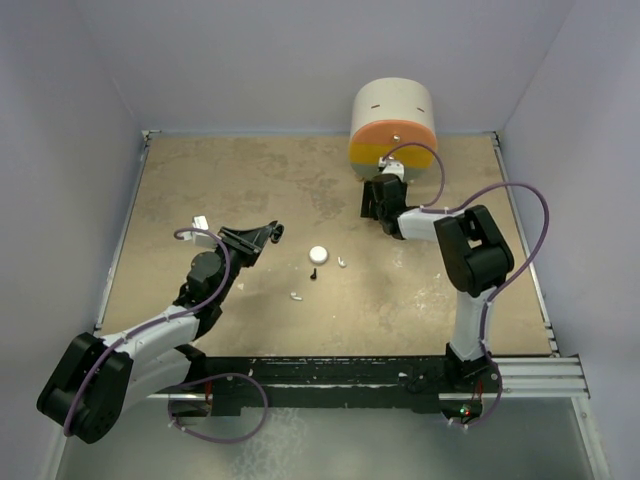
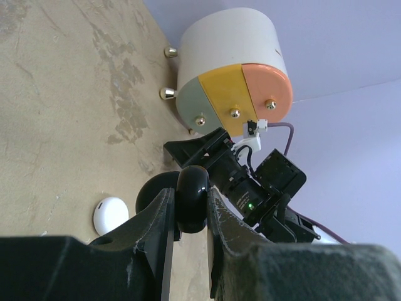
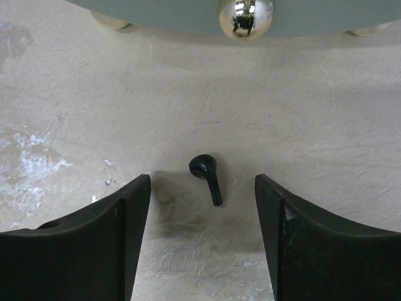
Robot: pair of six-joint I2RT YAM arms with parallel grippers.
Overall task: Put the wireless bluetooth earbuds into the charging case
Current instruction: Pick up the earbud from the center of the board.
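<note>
Left pincer (image 2: 190, 212) clamped (black case (image 2: 193, 183)), right pincer (image 3: 202, 182) wide

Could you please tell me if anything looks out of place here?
Scattered loose: two white earbuds by the white disc, one black earbud between the right tool's open fingers.

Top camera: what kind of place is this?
Probably a robot test cell, not a home: plain lavender walls box in a scuffed tabletop, two robot arms are bolted at its near edge, and tiny earbuds lie out.
</note>
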